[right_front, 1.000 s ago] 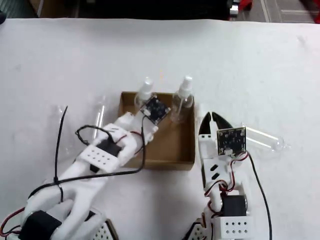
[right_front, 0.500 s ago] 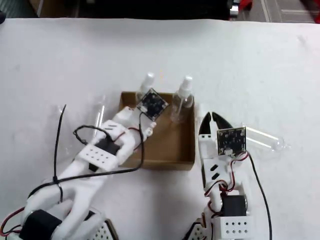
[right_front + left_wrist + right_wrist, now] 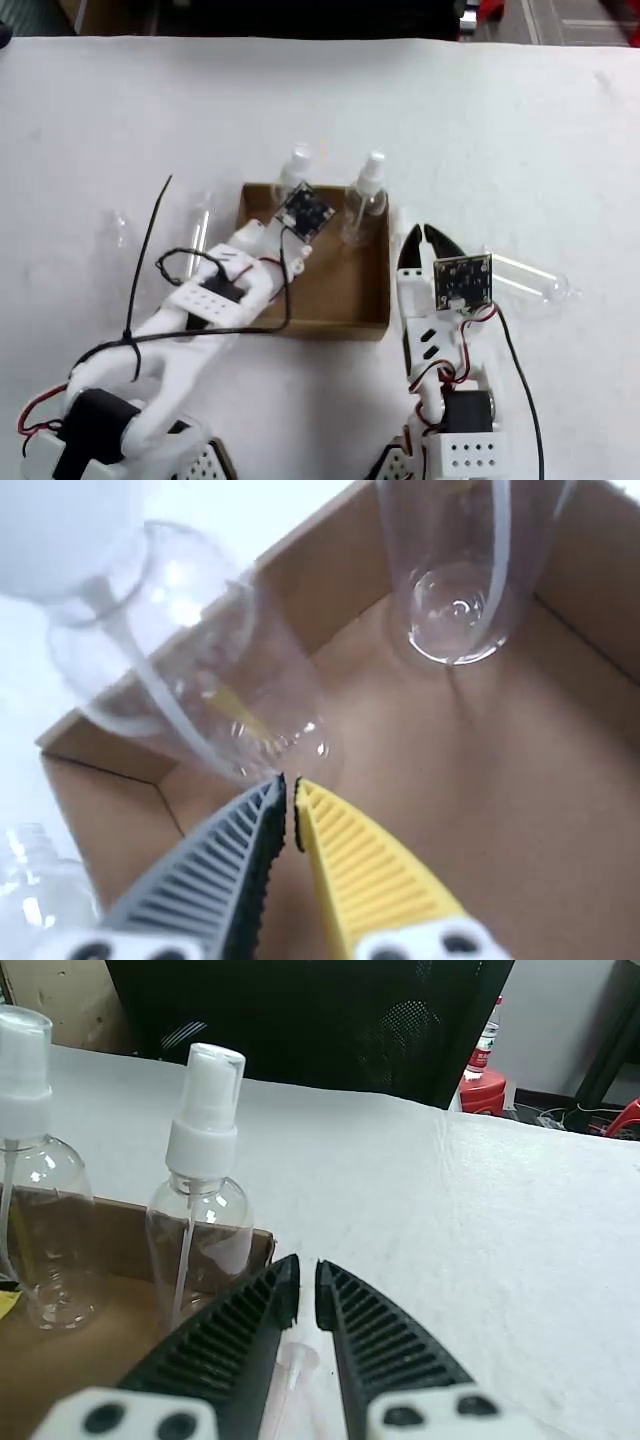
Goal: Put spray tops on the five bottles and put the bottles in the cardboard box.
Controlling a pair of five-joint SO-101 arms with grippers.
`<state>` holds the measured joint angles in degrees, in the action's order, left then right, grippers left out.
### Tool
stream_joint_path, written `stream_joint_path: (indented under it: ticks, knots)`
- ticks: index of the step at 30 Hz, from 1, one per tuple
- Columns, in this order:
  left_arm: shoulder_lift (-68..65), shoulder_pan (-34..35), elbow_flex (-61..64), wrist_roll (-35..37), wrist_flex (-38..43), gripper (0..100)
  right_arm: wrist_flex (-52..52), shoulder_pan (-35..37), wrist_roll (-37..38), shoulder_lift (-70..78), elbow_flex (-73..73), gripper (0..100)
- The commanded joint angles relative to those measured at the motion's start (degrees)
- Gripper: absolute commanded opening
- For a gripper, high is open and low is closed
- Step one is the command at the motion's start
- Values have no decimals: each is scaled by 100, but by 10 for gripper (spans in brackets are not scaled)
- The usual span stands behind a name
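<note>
Small shift here: over the last second the left arm has pushed its wrist a touch deeper into the cardboard box (image 3: 340, 322), toward the far wall, while its lower links have moved forward, away from the near edge of the tabletop (image 3: 480, 120). The white top of the corner spray bottle (image 3: 190, 680) has crept slightly toward that far wall with it. The right arm hasn't budged.

That reads like a final nudge or a let-go. The corner spray bottle now stands in the box's far left corner, and the left gripper (image 3: 288, 785) has its fingers pressed together with nothing between them. The tips sit right at the foot of the bottle, though I can't tell whether they actually touch it. The second spray bottle (image 3: 365, 210) stands against the same far wall, well apart from the first.

So by my count that's two capped and boxed, three to go. One uncapped bottle (image 3: 525, 277) lies on its side on the tabletop just beyond the right arm, and another clear bottle (image 3: 200, 228) lies just left of the box.

On pose, the left arm stretches diagonally from the near left over the box's near wall, with the wrist pitched down into the box. The right gripper (image 3: 305, 1270) sits low just beside the box's right wall, pointing away from its base, fingers slightly apart with nothing between them.
</note>
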<state>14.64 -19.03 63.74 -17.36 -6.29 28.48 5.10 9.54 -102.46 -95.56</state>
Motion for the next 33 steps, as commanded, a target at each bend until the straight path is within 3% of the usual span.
stream_joint_path:
  ticks: [1, 5, 12, 17, 22, 25, 29, 33]
  knots:
    - [242, 75, -229, 70, 79, 20, 40, 40, 62, -66, -132, 15]
    - [505, 40, -44, 70, -26, 20, 40, 40, 62, -66, -132, 15]
    - [2360, 22, 1011, 62, -281, 20, 31, 40, 62, -75, -132, 15]
    - [3837, 549, 800, 26, -2426, 21, -40, 31, 62, -66, -132, 15]
    - [5156, 1938, -589, 26, -4853, 24, -22, 31, 62, -66, -132, 15]
    - [5666, 2440, -1644, -18, -6040, 24, -13, 31, 62, -66, -132, 15]
    - [5622, 2580, -2866, -334, -7165, 24, -4, 31, 62, -66, -132, 15]
    - [4804, 2589, -3402, -369, -7692, 41, -4, 13, 62, -66, -132, 15]
